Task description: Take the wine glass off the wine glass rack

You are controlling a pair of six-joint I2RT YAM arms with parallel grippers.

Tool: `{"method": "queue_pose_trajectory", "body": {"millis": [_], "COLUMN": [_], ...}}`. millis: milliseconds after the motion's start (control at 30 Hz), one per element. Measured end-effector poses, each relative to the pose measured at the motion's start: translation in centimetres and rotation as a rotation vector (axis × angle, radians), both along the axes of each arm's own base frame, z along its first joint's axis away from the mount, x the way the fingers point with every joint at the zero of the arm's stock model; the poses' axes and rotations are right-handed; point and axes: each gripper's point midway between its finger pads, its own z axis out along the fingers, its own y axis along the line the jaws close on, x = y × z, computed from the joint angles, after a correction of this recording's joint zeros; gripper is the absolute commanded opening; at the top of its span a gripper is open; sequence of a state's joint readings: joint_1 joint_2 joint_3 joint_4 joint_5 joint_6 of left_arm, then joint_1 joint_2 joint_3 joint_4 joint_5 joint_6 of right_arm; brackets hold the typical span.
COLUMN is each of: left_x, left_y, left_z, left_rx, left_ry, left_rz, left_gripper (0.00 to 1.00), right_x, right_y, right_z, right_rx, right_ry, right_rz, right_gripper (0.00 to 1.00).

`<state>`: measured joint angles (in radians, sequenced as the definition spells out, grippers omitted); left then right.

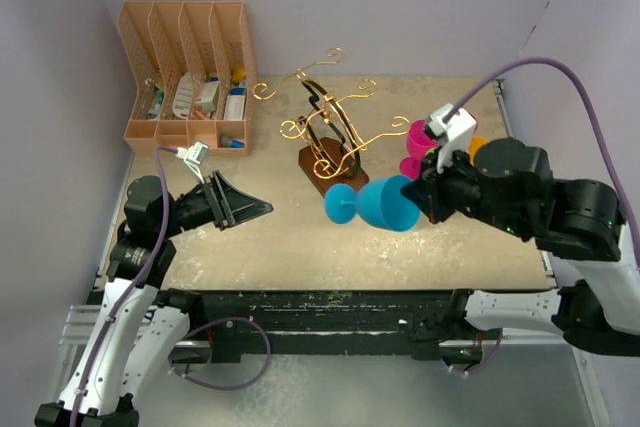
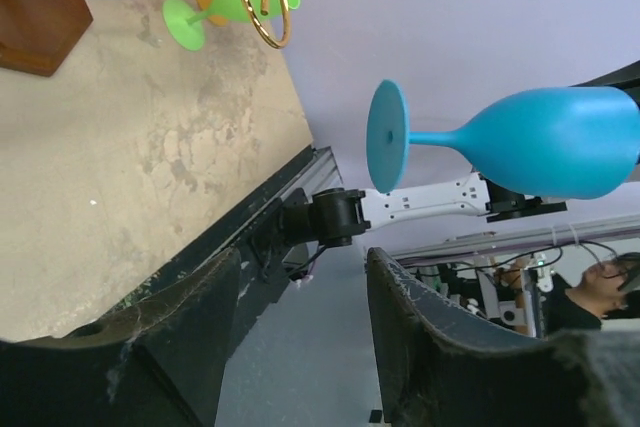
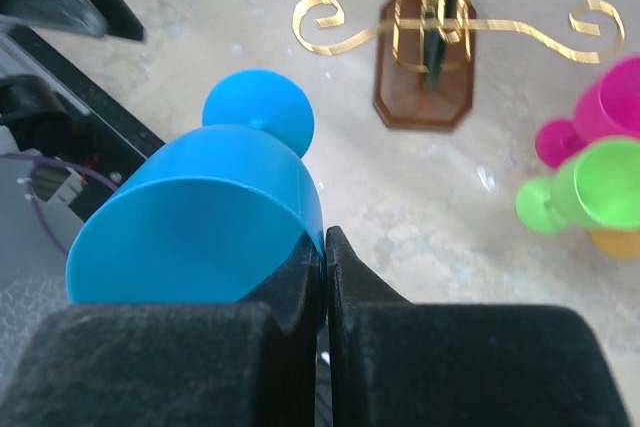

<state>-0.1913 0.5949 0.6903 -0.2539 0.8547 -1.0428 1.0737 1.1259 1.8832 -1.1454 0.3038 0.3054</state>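
Note:
A blue wine glass (image 1: 385, 204) lies on its side in the air, foot pointing left, in front of the gold wire wine glass rack (image 1: 325, 125) and apart from it. My right gripper (image 1: 412, 192) is shut on its rim, one finger inside the bowl and one outside; the right wrist view shows the glass (image 3: 200, 227) pinched at the gripper (image 3: 325, 242). My left gripper (image 1: 262, 209) is off to the left, open. In its wrist view the gripper (image 2: 305, 259) holds nothing, and the glass (image 2: 550, 142) floats beyond it.
A tan slotted organiser (image 1: 190, 67) with small items stands at the back left. Pink (image 1: 415, 142), green (image 3: 600, 182) and orange (image 1: 478, 145) glasses stand on the table right of the rack's brown base (image 1: 333, 162). The table's dark front edge (image 1: 320, 302) runs between the arms.

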Motion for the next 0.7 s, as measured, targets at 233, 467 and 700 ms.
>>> {"method": "queue_pose_trajectory", "body": {"millis": [233, 467, 700], "left_x": [0.6, 0.6, -0.1], "left_y": [0.4, 0.7, 1.1], "left_z": [-0.2, 0.0, 1.5], "left_rx": [0.079, 0.119, 0.141], "left_ry": [-0.028, -0.056, -0.119], "left_rz": [0.017, 0.028, 0.040], "left_gripper": [0.58, 0.58, 0.58], "right_x": [-0.8, 1.0, 4.0], "right_y": [-3.3, -5.3, -9.5], "right_z": [-6.8, -15.6, -19.6], "right_rx": [-0.135, -0.288, -0.234], "right_ry": [0.122, 0.291, 0.407], "right_rz": [-0.123, -0.304, -0.552], "right_gripper": [0.00, 0.00, 0.00]}}
